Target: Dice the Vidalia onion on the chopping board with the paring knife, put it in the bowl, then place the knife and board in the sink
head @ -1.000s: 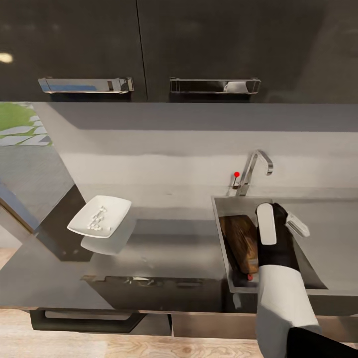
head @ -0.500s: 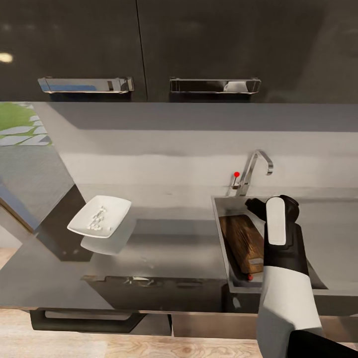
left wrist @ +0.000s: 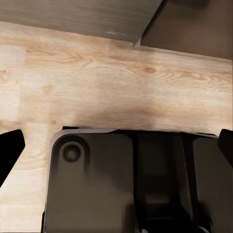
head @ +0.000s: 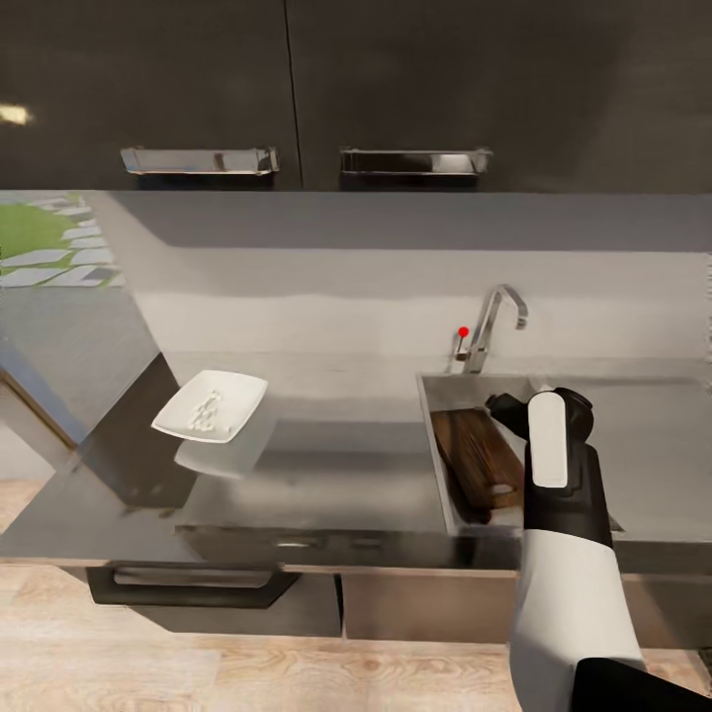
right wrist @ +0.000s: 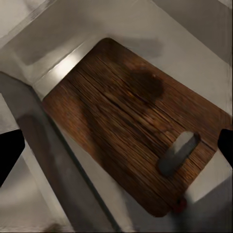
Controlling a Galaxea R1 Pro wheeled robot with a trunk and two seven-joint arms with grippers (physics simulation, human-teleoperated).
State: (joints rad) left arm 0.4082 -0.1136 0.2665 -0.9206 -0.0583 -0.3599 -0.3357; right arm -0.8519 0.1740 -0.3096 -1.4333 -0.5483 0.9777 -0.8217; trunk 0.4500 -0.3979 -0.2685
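The brown chopping board (head: 478, 457) lies inside the steel sink (head: 427, 415), handle slot toward the front. My right gripper (head: 502, 407) hovers over the basin's back right corner, apart from the board. In the right wrist view the board (right wrist: 121, 121) lies below on the sink floor (right wrist: 73, 29), and the right gripper (right wrist: 116, 148) is open and empty. A small red bit (right wrist: 180, 206) peeks out at the board's near edge; the rest of the paring knife is hidden. The white bowl (head: 235, 398) on the countertop (head: 326, 465) holds small pale diced pieces (head: 206, 411). My left gripper (left wrist: 116, 145) is open above the wooden floor.
The chrome faucet (head: 491, 324) with its red knob (head: 463, 332) stands behind the sink. Dark wall cabinets (head: 297, 89) hang above. A flat drainboard (head: 653, 445) extends right of the basin. A dark drawer handle (head: 188, 583) juts out below the counter's front edge.
My right gripper lifted off the board and moved toward the basin's back right. The whole picture then shifted as the camera drew back, showing more floor.
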